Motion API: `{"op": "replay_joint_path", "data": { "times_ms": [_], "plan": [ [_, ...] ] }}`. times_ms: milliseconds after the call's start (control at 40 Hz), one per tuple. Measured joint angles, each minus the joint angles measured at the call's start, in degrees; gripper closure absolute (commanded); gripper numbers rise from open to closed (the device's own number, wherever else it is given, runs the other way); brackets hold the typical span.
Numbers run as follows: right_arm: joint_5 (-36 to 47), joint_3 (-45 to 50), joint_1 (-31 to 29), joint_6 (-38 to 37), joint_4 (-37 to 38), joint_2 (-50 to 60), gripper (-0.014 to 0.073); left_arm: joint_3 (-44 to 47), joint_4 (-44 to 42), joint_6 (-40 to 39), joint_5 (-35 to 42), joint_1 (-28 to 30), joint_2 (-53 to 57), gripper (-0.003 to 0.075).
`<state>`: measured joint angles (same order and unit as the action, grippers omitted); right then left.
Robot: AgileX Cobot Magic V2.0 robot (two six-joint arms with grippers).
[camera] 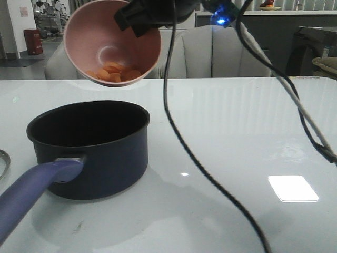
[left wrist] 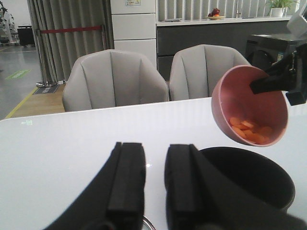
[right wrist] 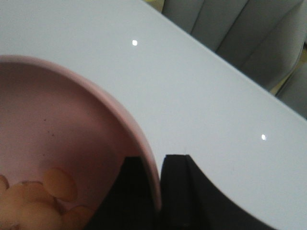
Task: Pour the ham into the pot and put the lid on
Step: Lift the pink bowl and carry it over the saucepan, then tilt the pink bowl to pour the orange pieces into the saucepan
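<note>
Several ham (camera: 115, 72) slices below right gripper (camera: 138, 18)

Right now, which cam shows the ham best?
Front view: the ham lies unobstructed at the tilted pink bowl's lower rim, above the pot. Left wrist view shows it smaller, from the side. Right wrist view catches only a few dim slices at the frame edge.

Bright overhead light glares off the glossy table (camera: 237, 137); right wrist view blurred.
</note>
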<state>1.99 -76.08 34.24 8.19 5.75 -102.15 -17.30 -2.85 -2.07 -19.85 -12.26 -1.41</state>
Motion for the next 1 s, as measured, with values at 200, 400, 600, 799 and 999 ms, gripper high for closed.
{"op": "replay_joint_path", "data": {
  "times_ms": [200, 400, 600, 799, 999],
  "plan": [
    [21.44, 9.72, 0.09, 2.21, 0.23, -0.24, 0.0452, 0.00, 0.00, 0.00, 0.00, 0.00, 0.00, 0.0514],
    [42.67, 17.71, 0.37, 15.16, 0.53, -1.77, 0.0452, 0.00, 0.00, 0.00, 0.00, 0.00, 0.00, 0.0514],
    [58.13, 18.49, 1.13, 27.06, 0.89, -6.00, 0.0452, 0.00, 0.00, 0.00, 0.00, 0.00, 0.00, 0.0514],
    [61.71, 18.49, 2.69, 34.24, 2.20, -8.12, 0.0452, 0.00, 0.00, 0.00, 0.00, 0.00, 0.00, 0.0514],
    [62.29, 18.49, 3.40, 41.81, 5.81, -8.93, 0.0452, 0.00, 0.00, 0.00, 0.00, 0.00, 0.00, 0.0514]
  ]
}}
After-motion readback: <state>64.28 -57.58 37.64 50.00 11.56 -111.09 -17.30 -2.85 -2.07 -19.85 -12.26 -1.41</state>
